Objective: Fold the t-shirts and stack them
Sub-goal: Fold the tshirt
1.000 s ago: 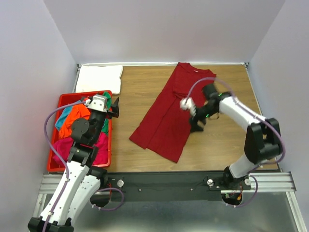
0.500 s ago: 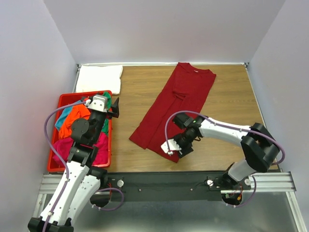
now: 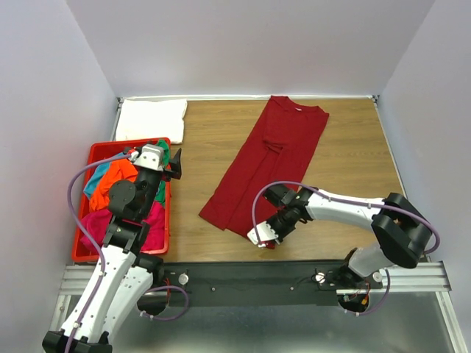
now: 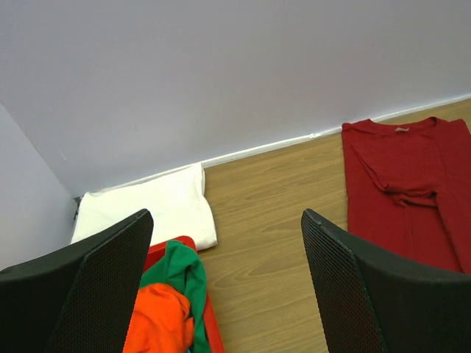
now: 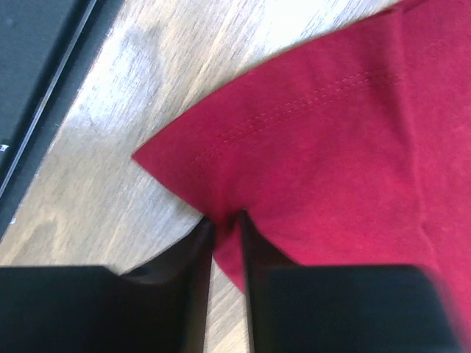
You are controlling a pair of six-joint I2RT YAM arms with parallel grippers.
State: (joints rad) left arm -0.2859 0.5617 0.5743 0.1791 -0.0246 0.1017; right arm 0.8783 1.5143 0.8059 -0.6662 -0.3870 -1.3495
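Soft, matte cotton, lightly creased: dark red t-shirt (image 3: pixel 268 165) lies as a long narrow strip, collar toward 12 o'clock by the far wall, hem toward 6 o'clock, one sleeve folded across the chest. Shows a double row of stitching along the hem in the right wrist view. White t-shirt (image 3: pixel 151 119) sits folded into a neat rectangle in the 10 o'clock corner. Orange t-shirt (image 3: pixel 118 173), green t-shirt (image 3: pixel 163 151), teal t-shirt (image 3: pixel 96 184) and magenta t-shirt (image 3: pixel 96 220) lie bunched in the rigid, glossy red plastic bin (image 3: pixel 96 151) at 9 o'clock. Right pincer (image 5: pixel 227 220), jaws nearly together, pinches the hem of the dark red t-shirt beside its near corner, at about 6 o'clock on the table. Left pincer (image 4: pixel 221 287) hangs above the bin, jaws spread wide, holding and touching nothing. Smooth wood-grain table (image 3: pixel 213 132), edged at 6 o'clock by a black rail (image 3: pixel 243 276); plain pale lavender walls (image 3: pixel 250 44) on three sides.
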